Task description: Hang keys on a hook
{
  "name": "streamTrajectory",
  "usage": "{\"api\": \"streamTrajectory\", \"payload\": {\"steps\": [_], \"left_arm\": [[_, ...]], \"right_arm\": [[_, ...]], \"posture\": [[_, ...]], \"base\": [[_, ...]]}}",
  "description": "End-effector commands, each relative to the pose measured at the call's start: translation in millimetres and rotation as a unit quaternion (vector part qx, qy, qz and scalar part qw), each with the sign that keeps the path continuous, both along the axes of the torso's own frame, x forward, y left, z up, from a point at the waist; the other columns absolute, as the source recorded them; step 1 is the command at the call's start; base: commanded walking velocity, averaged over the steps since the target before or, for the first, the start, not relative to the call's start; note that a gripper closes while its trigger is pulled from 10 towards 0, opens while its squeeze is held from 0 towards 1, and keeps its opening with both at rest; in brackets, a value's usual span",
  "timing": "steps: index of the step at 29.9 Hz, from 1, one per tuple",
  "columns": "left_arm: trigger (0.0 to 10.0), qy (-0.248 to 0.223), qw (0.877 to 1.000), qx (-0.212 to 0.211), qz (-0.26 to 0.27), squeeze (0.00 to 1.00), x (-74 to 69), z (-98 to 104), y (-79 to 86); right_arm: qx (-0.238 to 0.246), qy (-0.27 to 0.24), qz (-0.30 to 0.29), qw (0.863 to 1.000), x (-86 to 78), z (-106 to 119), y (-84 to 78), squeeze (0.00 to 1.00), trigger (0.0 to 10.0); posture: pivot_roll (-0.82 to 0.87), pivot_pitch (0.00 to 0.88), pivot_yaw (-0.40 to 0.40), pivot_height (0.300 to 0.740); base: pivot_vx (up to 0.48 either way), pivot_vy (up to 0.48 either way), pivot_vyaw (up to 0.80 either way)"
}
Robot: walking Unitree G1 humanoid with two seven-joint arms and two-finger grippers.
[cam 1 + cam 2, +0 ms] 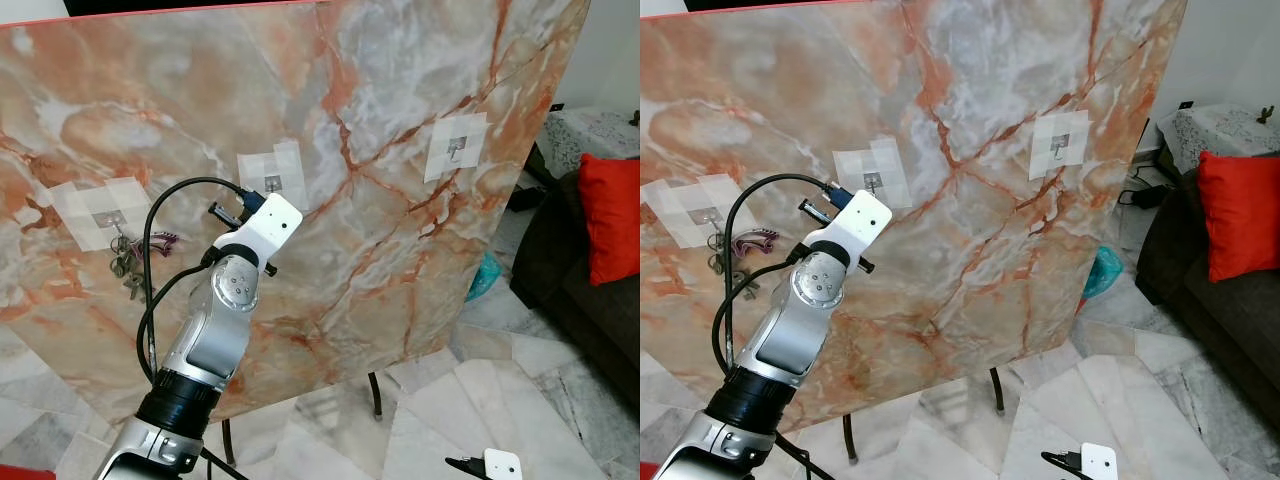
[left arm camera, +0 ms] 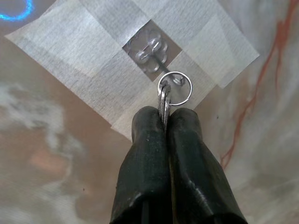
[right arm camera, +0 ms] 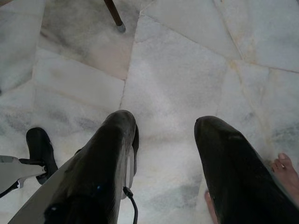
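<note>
Marble board [image 1: 400, 250] carries three taped hooks [image 1: 458, 150].

Three hooks sit on one marble board [image 1: 400, 250], each on its own taped patch: the left hook [image 1: 107, 217], the middle hook [image 1: 272, 183] and the right hook [image 1: 455, 149]. One bunch of keys [image 1: 128, 262] hangs from the left hook. One key ring [image 2: 175, 88] shows at the middle hook, pinched in the left claw [image 2: 164, 122]. Two claws are counted, the other being the right claw [image 3: 163, 126]. One red cushion [image 1: 612, 215] lies on one dark sofa [image 1: 585, 310].
</note>
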State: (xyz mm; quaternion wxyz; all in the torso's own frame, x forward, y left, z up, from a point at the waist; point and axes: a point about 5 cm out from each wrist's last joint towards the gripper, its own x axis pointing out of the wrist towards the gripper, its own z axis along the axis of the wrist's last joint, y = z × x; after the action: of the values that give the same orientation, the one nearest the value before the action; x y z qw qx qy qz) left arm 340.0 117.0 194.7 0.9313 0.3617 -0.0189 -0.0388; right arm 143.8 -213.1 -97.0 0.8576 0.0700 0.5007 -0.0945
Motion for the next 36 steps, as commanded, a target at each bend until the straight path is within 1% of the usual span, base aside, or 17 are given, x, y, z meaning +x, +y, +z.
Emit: {"api": "streamTrajectory", "payload": {"steps": [1,6,14,21,24,36], "left_arm": [[10.0,-0.009,1.000,-0.007,-0.008,0.00,-2.1,7.1,-2.8],[10.0,-0.011,0.999,-0.026,-0.014,0.00,-2.6,10.1,-5.9],[10.0,-0.007,1.000,-0.025,-0.015,0.00,-3.2,9.3,-7.0],[10.0,-0.005,1.000,-0.021,0.001,0.00,-2.7,7.6,-2.3],[10.0,0.000,1.000,-0.018,0.016,0.00,-1.5,6.8,2.3],[10.0,0.012,1.000,-0.015,0.013,0.00,-2.0,3.3,0.4]], "right_arm": [[0.002,-0.005,-0.005,1.000,0.4,0.3,0.0,0.00,10.0],[0.004,-0.009,-0.009,1.000,0.8,0.5,0.2,0.00,10.0],[0.005,-0.009,-0.010,1.000,0.7,0.5,0.1,0.00,10.0],[0.005,-0.010,-0.010,1.000,0.8,0.5,0.1,0.00,10.0],[0.005,-0.010,-0.010,1.000,0.9,0.6,0.2,0.00,10.0],[0.006,-0.011,-0.010,1.000,1.0,0.7,0.0,0.00,10.0]], "posture": [[0.05,0.000,-0.030,0.740],[0.04,0.000,-0.030,0.740],[0.04,0.000,-0.030,0.740],[0.04,0.000,-0.030,0.740],[0.04,0.000,-0.030,0.740],[0.04,0.000,-0.030,0.740]], "base": [[0.000,0.000,0.00],[0.000,0.000,0.00],[0.000,0.000,0.00],[0.000,0.000,0.00],[0.000,0.000,0.00],[0.000,0.000,0.00]]}}
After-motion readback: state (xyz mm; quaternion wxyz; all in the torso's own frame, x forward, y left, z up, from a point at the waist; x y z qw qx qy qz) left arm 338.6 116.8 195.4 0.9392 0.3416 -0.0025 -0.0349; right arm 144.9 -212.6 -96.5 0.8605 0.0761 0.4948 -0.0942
